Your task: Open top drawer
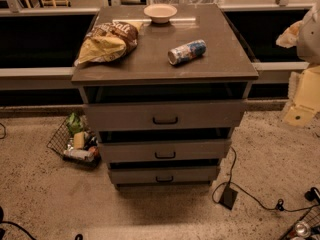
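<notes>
The top drawer (165, 115) is the widest grey-brown front of the cabinet, right under the countertop (165, 69). Its small dark bar handle (165, 120) sits at the centre. A dark gap shows between the countertop and the top edge of this front. Two shorter, narrower drawer fronts, the middle one (165, 150) and the bottom one (164, 174), lie below it. My gripper (302, 102) shows as a pale arm part at the right edge of the camera view, well right of the cabinet and apart from the handle.
On the countertop lie a chip bag (106, 42), a bowl (160, 13) and a can on its side (187, 51). A wire basket of items (76, 140) stands on the floor at the left. A black box with a cable (229, 196) lies at the right.
</notes>
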`<state>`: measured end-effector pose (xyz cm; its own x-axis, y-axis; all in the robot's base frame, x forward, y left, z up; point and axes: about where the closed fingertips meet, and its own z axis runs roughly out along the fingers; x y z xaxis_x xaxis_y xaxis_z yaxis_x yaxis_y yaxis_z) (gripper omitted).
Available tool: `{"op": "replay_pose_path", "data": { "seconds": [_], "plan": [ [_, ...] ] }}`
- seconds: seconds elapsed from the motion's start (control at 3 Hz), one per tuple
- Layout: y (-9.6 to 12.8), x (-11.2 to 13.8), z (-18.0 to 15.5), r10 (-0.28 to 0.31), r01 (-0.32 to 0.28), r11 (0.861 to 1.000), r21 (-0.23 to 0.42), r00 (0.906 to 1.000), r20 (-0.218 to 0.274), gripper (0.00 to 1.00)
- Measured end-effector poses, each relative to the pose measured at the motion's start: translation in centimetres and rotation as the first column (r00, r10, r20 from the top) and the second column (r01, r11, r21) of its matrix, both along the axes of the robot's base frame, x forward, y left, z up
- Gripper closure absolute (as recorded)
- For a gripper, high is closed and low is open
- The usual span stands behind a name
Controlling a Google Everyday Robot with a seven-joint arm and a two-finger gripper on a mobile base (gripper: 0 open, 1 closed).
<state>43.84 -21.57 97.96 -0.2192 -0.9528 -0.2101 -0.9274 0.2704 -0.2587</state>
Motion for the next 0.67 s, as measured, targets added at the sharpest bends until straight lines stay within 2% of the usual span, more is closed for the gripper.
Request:
{"op": "replay_pose_path", "data": {
  "seconds": [0.33, 0.67],
  "plan": [
    [0.1, 0.0, -0.1, 0.008, -0.008, 1.0, 0.005, 1.0, 0.001, 0.0],
    [1.0, 0.1, -1.6, 0.087, -0.087, 0.995, 0.051, 0.9961, 0.013, 0.0]
  ]
}}
